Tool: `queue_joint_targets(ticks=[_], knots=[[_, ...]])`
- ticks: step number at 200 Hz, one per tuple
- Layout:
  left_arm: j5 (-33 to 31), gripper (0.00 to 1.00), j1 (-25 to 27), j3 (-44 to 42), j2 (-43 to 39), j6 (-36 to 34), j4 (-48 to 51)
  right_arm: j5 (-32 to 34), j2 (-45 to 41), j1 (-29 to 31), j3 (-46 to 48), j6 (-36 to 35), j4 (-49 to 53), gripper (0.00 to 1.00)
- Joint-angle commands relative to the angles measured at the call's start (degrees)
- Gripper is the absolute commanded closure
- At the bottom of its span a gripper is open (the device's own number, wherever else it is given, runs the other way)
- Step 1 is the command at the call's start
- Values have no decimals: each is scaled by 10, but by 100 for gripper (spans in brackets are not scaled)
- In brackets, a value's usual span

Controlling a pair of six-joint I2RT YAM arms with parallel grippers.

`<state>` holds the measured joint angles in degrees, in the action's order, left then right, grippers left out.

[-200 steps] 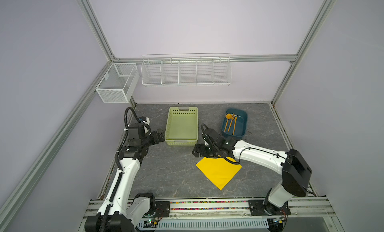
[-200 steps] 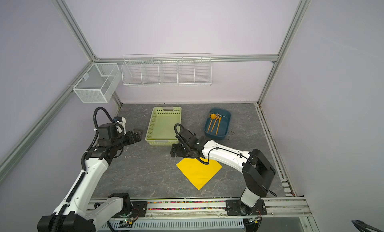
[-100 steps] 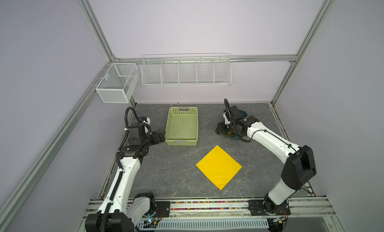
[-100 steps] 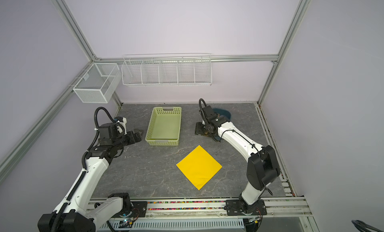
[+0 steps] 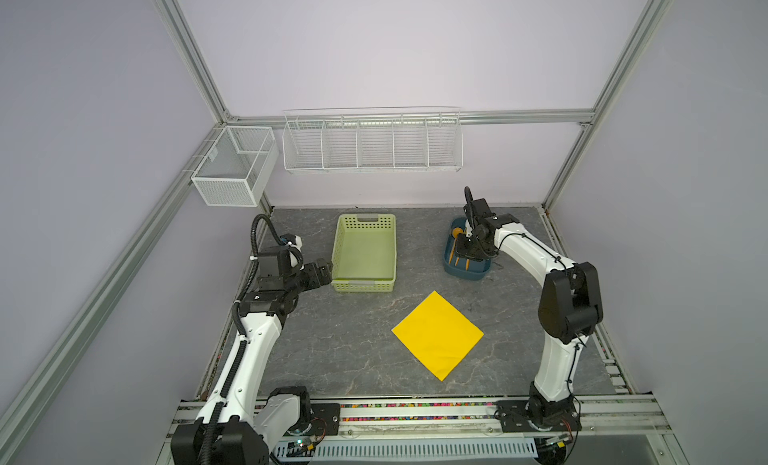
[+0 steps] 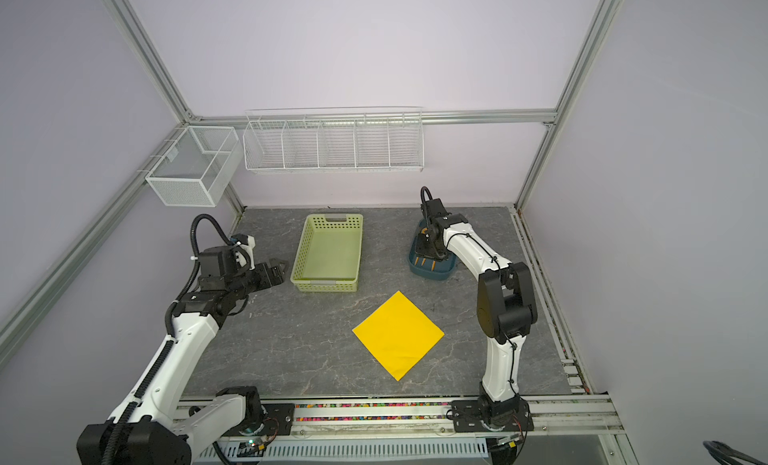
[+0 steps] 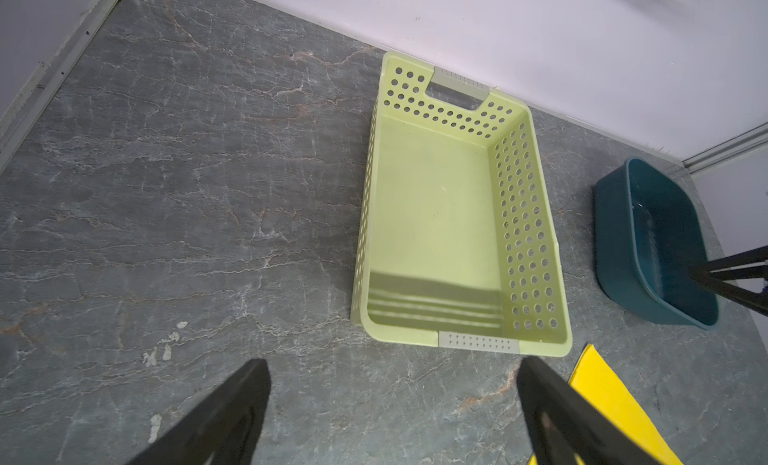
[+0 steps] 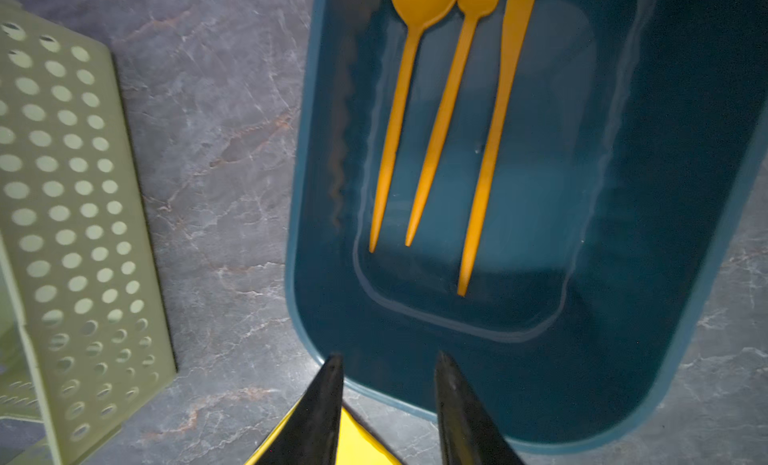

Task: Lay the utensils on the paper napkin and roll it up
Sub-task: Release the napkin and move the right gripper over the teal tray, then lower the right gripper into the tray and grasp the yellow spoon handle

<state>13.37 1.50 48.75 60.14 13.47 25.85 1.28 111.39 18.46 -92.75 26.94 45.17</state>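
Hovering at tub (image 8: 307, 217) rim, your right jaws: narrow gap, empty. Utensils (image 8: 440, 130) lie ahead inside tub, handle ends toward jaws, long axes along approach. Left jaws wide, well apart. Napkin (image 5: 437, 335) flat on tabletop (image 5: 332, 350).

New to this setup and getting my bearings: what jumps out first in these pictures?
A bright yellow paper napkin lies flat, turned like a diamond, on the grey table toward the front, right of middle. Behind it, an orange spoon, fork and knife lie side by side in a dark blue tub, with the right tool poised over it, jaws apart and empty.
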Motion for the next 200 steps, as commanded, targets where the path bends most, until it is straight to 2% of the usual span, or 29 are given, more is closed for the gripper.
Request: queue_joint_targets(ticks=[1,83,145,200], knots=[[6,6,-3,7,5,7,5,6,-13,-16,28,-19,13,60],[5,6,-3,6,6,7,5,-13,-32,-76,95,-60,6,61],[4,6,-3,6,6,8,5,48,-48,-101,91,-88,44,61],[3,6,-3,8,12,7,7,-20,-21,-87,41,-56,34,63]])
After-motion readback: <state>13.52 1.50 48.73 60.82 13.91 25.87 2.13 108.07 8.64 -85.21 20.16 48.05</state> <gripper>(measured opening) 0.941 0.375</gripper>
